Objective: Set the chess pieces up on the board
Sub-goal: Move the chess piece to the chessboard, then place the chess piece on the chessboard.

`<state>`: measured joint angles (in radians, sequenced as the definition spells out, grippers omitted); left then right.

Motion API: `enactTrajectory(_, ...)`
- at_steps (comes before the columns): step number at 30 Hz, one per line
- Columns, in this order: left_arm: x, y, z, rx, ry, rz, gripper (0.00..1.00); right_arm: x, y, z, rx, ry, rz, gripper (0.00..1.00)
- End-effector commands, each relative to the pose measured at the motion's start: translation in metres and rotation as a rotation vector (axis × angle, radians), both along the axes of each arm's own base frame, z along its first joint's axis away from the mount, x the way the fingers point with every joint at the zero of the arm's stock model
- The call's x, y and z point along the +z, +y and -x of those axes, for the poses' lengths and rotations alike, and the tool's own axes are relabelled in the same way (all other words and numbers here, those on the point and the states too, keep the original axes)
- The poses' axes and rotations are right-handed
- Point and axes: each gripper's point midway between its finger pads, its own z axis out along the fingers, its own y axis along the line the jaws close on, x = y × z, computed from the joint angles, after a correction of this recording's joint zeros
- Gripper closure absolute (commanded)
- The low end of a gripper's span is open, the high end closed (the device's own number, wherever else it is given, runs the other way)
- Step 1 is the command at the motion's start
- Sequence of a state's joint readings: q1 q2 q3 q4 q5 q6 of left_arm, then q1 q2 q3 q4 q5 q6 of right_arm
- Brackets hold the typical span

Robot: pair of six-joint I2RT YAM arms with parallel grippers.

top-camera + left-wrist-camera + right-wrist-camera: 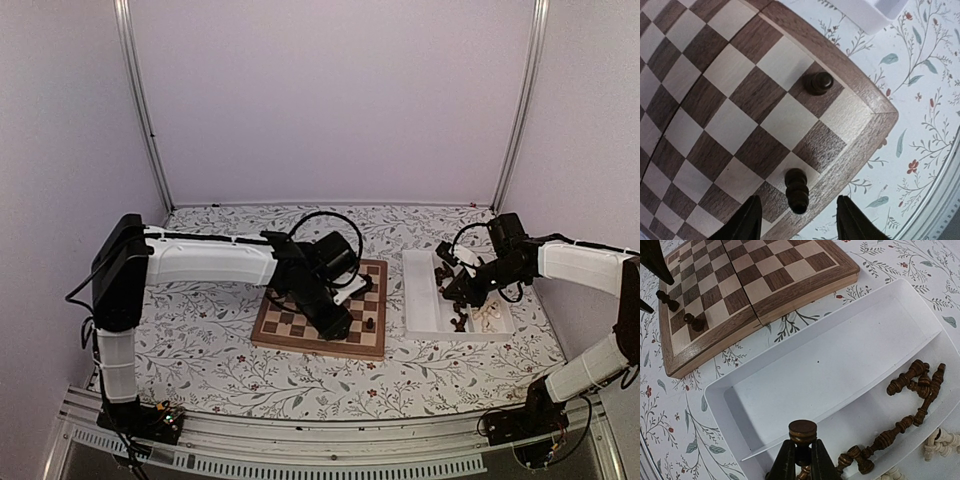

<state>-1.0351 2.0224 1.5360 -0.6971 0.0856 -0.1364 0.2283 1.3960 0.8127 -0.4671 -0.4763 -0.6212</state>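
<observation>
Jutting above right fingers, cap of dark piece.

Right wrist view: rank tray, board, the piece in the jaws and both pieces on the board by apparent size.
1. Tray
2. Board
3. Held piece, enlarged by nearness to the camera
4. Both board pieces, tied: they look alike

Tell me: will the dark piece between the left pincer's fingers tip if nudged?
Probably: the dark piece looks tall and slim. Its round turned body would likely roll once down. Standing at the board border, it might fall off.
</observation>
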Motion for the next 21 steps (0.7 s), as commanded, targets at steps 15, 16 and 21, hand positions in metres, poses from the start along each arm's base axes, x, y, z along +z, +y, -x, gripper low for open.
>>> enactTrajectory(15, 0.211, -0.028, -0.033, 0.05, -0.082, 0.886, 0.43, 0.152, 0.107, 0.016, 0.35, -0.236, -0.15, 0.91)
enactTrajectory(16, 0.213, -0.03, -0.032, 0.046, -0.064, 0.917, 0.43, 0.154, 0.111, 0.018, 0.362, -0.235, -0.152, 0.91)
enactTrajectory(21, 0.215, -0.043, -0.023, 0.015, 0.045, 1.002, 0.41, 0.153, 0.129, 0.024, 0.414, -0.223, -0.139, 0.91)
